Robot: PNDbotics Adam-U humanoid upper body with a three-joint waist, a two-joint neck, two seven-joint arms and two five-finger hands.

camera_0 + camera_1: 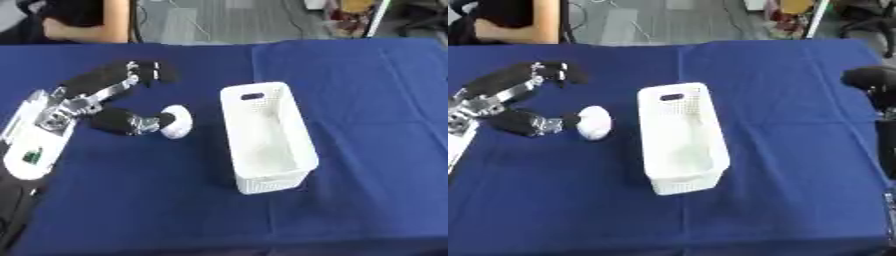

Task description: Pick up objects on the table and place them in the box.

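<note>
Fingers (144, 72) spread above white object (176, 121); thumb not touching it.

This looks like a robotics lab or test room rather than a home. A desk covered with a plain dark blue cloth (367, 100) fills the view, staged with a single white perforated plastic box (267, 137). Beyond its far edge lies grey carpet-tile flooring (227, 20) with loose cables, a seated person's arm (109, 22), and cluttered colourful equipment (350, 15) standing nearby.
</note>
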